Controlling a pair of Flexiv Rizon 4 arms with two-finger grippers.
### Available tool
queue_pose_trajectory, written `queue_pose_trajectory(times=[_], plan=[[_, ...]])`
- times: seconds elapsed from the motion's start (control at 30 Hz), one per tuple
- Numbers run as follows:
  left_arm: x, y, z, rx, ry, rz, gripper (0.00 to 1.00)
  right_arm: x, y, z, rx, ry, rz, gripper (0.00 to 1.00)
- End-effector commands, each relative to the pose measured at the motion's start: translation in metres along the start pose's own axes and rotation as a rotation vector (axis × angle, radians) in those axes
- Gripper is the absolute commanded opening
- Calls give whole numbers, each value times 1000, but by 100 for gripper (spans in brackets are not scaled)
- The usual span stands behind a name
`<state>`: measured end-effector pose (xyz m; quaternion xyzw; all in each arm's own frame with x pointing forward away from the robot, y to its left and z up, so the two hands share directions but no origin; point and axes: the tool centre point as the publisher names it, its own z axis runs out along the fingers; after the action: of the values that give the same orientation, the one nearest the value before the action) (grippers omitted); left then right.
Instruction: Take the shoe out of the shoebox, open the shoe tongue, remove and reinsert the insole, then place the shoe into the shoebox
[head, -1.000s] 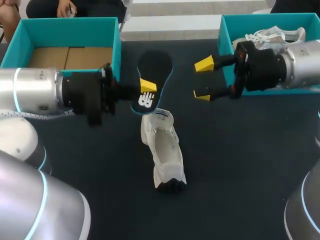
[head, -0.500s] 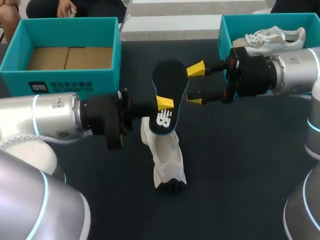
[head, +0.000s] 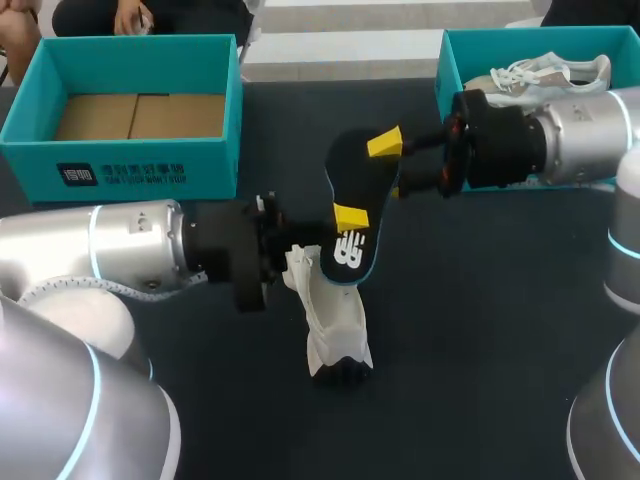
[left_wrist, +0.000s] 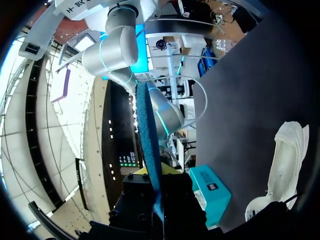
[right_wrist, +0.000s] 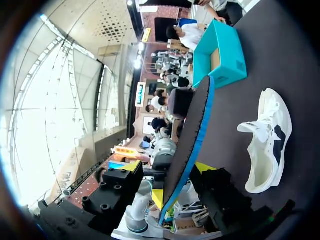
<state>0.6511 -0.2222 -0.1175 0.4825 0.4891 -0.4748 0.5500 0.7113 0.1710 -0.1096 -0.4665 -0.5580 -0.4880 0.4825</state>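
The white shoe (head: 335, 320) sits on the dark table (head: 480, 330). It looks soft, and its top gapes open. Just above its far end hangs the insole (head: 355, 210), flat and thin, black with a blue edge. The left gripper (head: 348, 218) pinches its lower part tight. The right gripper (head: 390, 165) is at its upper end, closing but not gripping yet. Farther back are 2 teal boxes. The left shoebox (head: 140, 165) shows a brown cardboard floor. The right shoebox (head: 450, 85) holds the other shoe (head: 550, 72), white with laces.
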Motion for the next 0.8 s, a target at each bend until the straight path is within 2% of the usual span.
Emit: queue_pose_trajectory(times=[0.03,0.1,0.13,0.17,0.33,0.53,0.57,0.6,0.63,0.8], plan=[[0,2,13,-3,-11,3,0,-4,-1,2,-7,5,5,23],[-2,1,13,-8,-24,-2,0,-4,-2,2,-10,9,6,11],[-2,1,13,-14,-31,-9,0,-5,-2,2,-10,10,8,2],[-3,1,13,-23,-36,-16,0,-6,-2,2,-10,11,9,0],[-1,2,16,-77,-60,-37,0,-7,-1,4,-2,18,15,0],[-2,-1,22,-69,-63,-33,0,-7,1,3,2,17,17,0],[-2,-1,21,-66,-56,-30,27,-7,2,3,3,16,17,0],[-1,0,19,-71,-46,-27,89,-7,2,3,4,15,18,0],[-1,2,17,-74,-42,-25,100,-7,2,1,4,13,18,0],[1,14,-4,-87,2,-25,100,-9,0,-3,2,12,23,0]])
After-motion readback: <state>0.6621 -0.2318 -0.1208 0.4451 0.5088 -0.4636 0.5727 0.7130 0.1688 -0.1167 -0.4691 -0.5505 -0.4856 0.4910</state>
